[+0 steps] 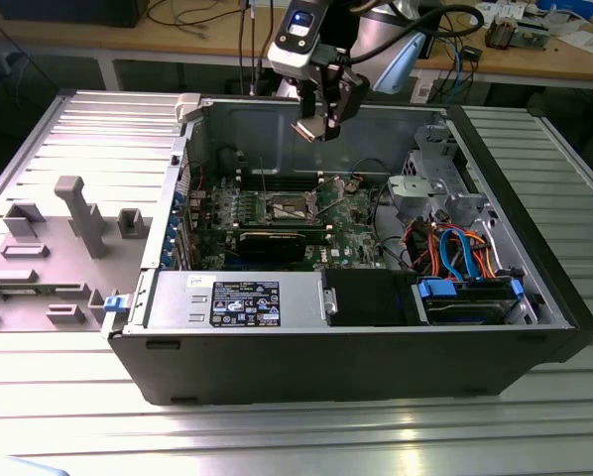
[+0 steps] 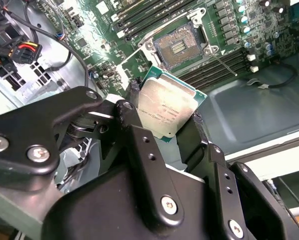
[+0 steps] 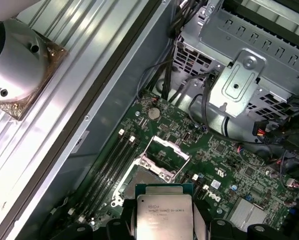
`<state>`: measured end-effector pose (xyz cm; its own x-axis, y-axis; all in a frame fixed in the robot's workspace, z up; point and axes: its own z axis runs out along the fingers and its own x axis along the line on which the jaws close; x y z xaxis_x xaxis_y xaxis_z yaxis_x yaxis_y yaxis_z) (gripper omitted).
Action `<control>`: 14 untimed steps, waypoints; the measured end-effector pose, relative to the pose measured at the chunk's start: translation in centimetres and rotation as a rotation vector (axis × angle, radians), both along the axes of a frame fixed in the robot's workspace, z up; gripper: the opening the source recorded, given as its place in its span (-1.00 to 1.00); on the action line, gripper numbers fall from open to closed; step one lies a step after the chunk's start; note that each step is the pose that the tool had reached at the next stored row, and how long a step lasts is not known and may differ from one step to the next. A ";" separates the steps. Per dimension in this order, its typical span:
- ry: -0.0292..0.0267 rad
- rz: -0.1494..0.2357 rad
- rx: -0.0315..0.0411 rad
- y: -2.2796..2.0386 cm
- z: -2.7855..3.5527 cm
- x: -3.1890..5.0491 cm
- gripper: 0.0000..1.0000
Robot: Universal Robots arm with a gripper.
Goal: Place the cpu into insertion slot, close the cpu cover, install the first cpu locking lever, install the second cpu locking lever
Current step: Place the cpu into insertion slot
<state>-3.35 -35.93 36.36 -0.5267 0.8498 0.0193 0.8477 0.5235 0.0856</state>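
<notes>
My gripper (image 1: 321, 121) hangs above the open computer case, shut on the cpu (image 1: 309, 130), a flat silver-grey square chip. In both wrist views the black fingers (image 2: 133, 102) clamp two opposite edges of the cpu (image 2: 164, 107) (image 3: 163, 214), its metal top facing the cameras. Below it on the green motherboard lies the insertion slot (image 2: 179, 46) (image 1: 289, 206), uncovered, its contact field bare. The cpu cover (image 3: 165, 151) stands tilted up from one side of the slot (image 3: 139, 179). A thin metal lever (image 2: 224, 62) sticks out beside the slot.
Long black memory slots (image 2: 154, 15) flank the socket. A black expansion card (image 1: 277, 241) lies in front of it. A silver drive cage (image 1: 430, 183), coloured cables (image 1: 455, 248) and the power supply (image 1: 237, 297) fill the case. Grey fixtures (image 1: 78, 213) stand at the exterior view's left.
</notes>
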 end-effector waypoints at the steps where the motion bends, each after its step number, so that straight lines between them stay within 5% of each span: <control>1: 0.0000 -0.002 0.0000 0.00 0.00 0.00 0.08; 14: 0.0000 -0.006 -0.0001 0.00 0.00 0.00 0.08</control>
<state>-3.35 -35.94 36.36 -0.5215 0.8530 0.0193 0.8509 0.5183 0.0856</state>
